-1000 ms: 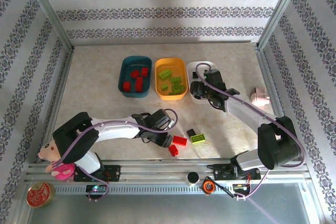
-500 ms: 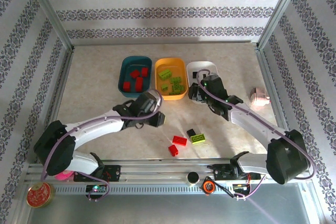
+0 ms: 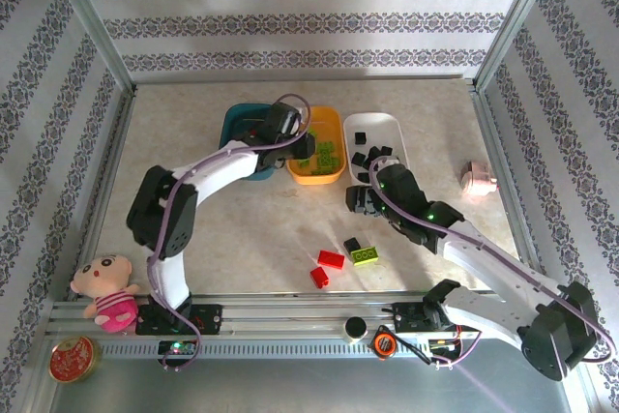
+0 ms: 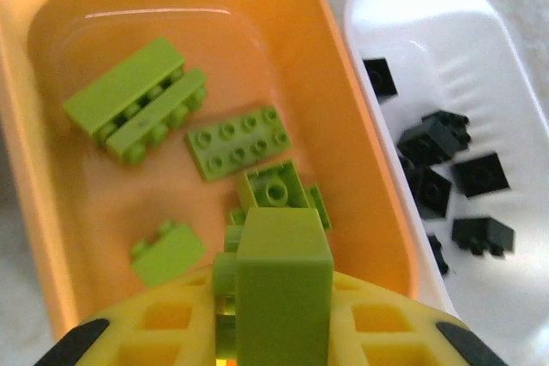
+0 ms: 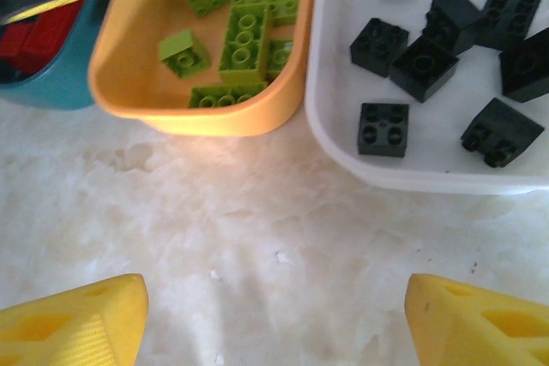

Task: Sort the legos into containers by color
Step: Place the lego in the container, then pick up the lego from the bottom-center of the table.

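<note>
My left gripper (image 3: 304,148) hangs over the orange-yellow tray (image 3: 330,177), shut on a lime green lego (image 4: 283,276). Below it in that tray (image 4: 364,135) lie several lime green legos (image 4: 240,140). The white tray (image 3: 392,124) holds several black legos (image 5: 383,129). The dark teal tray (image 3: 235,132) holds red legos (image 5: 39,40), partly hidden by the left arm. My right gripper (image 3: 359,199) is open and well above bare table (image 5: 274,332), just in front of the white tray (image 5: 412,181). On the table, two red legos (image 3: 331,259), a black one (image 3: 352,246) and a lime green one (image 3: 366,255) lie loose.
A pink-dressed doll (image 3: 102,289) sits at the front left by the left arm's base. A round red tin (image 3: 73,360) lies on the front rail. A small pink object (image 3: 477,179) rests by the right wall. Patterned walls and metal posts enclose the table.
My left gripper has swung from the loose legos near the front up to the orange-yellow tray, carrying a lime green lego. My right gripper has drawn back from the white tray toward the table's middle.
</note>
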Motion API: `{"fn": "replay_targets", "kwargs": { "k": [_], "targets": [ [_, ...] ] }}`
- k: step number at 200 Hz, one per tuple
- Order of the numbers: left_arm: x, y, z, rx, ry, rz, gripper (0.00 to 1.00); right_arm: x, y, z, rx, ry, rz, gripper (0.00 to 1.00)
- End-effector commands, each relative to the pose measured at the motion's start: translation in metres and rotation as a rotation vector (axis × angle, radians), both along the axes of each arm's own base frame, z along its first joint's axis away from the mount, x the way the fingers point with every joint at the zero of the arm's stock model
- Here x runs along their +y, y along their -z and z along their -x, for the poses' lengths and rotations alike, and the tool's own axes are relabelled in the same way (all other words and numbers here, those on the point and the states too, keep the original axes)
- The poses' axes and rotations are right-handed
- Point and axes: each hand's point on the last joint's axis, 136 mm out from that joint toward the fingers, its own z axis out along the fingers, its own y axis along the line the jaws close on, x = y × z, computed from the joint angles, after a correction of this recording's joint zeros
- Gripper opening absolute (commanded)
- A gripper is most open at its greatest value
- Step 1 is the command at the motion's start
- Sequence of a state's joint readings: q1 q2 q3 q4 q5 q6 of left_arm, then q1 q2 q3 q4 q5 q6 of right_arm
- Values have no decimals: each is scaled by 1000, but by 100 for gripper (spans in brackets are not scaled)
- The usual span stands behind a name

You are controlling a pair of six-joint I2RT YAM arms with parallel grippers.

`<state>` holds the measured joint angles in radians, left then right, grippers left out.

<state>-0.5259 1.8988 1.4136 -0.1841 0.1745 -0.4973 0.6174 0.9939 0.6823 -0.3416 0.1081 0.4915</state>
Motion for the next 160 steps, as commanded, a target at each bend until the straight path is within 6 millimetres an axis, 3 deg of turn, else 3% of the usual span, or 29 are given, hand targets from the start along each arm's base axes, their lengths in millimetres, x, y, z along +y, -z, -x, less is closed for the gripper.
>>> {"fn": "replay_targets", "kwargs": {
  "k": [1, 35, 70, 98, 120, 160],
  "targets": [
    [7, 15, -17, 46, -27, -32, 30, -2, 16, 22, 55, -42, 50, 79],
    [2, 20, -34, 65, -35, -9, 54, 14, 23, 49, 110, -137, 56, 79],
    [0, -14, -30, 9, -31, 62, 71, 40, 30, 82, 195, -274, 75, 79],
    [13, -66, -4, -101, -39, 142, 79, 61, 34, 108, 268, -382, 119, 79],
    [34, -91, 28, -169, -60, 177, 83, 78, 41, 131, 328, -473, 166, 78],
    [78, -89, 92, -201, -125, 190, 89, 101, 70, 173, 494, -600, 235, 71]
  ]
}}
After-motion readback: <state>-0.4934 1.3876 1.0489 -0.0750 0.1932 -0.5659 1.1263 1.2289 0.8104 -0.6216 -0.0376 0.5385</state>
